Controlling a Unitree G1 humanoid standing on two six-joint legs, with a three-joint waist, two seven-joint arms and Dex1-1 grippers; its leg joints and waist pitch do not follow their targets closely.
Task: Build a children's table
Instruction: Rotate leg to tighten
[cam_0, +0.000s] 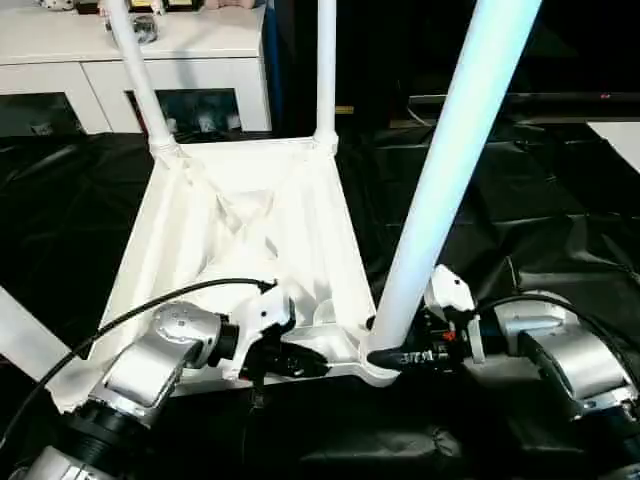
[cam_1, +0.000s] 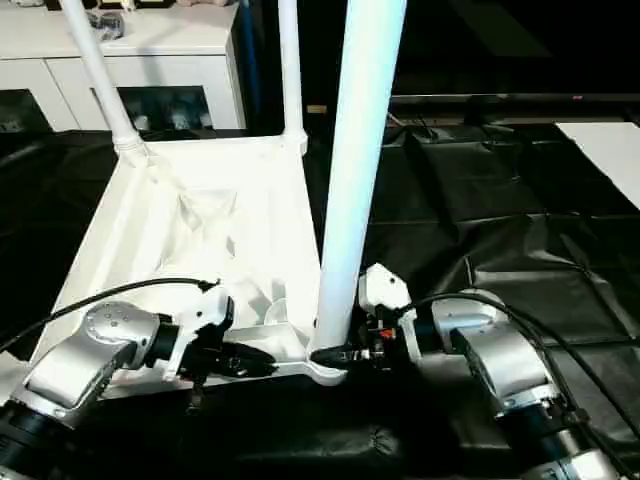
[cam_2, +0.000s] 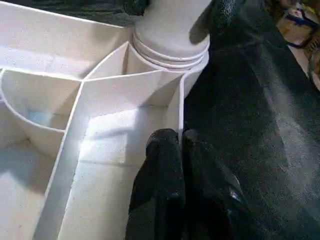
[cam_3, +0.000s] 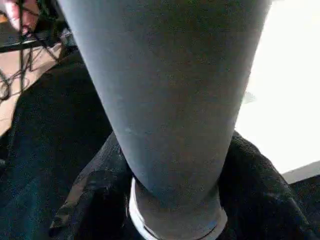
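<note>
Our upturned tabletop (cam_0: 250, 230) lies ribs-up on black sheeting (cam_0: 520, 210), the near-right leg (cam_0: 440, 170) upright in its corner socket (cam_0: 375, 372). Our right gripper (cam_1: 335, 355) clasps that leg's base; our left gripper (cam_0: 300, 365) grips the near rim

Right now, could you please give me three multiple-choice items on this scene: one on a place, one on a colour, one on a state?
1. Where is the right gripper?
A. at the base of the near right table leg
B. on the cabinet
C. at a far corner of the tabletop

2. What colour is the cloth under the tabletop?
A. white
B. black
C. red

3. How does the tabletop lie?
A. on its edge
B. smooth side up
C. ribbed underside up

Answers:
1 A: the right gripper sits where the near right table leg enters its corner socket.
2 B: the cloth is black all around.
3 C: the tabletop shows its ribs, with legs pointing up.
</note>
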